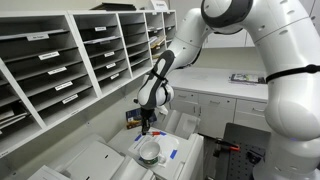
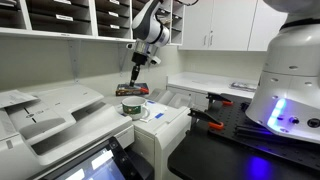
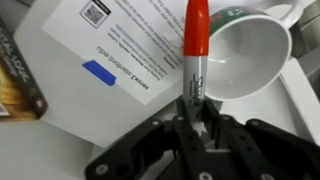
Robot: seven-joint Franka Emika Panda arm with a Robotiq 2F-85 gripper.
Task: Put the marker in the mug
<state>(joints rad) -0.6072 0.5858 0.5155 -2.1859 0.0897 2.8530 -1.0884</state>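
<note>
In the wrist view my gripper is shut on a marker with a red cap and grey barrel that points away from me. The grey-green mug with a pale interior lies just right of the marker's cap, its handle at the top right. In both exterior views the gripper hangs just beyond the mug, which stands on a white machine top. The marker's tip is beside the mug's rim, not inside it.
A printed sheet with a blue mark lies under the marker on the white machine. A dark book sits at the left. Wall mail slots stand behind. Orange clamps lie on the black bench.
</note>
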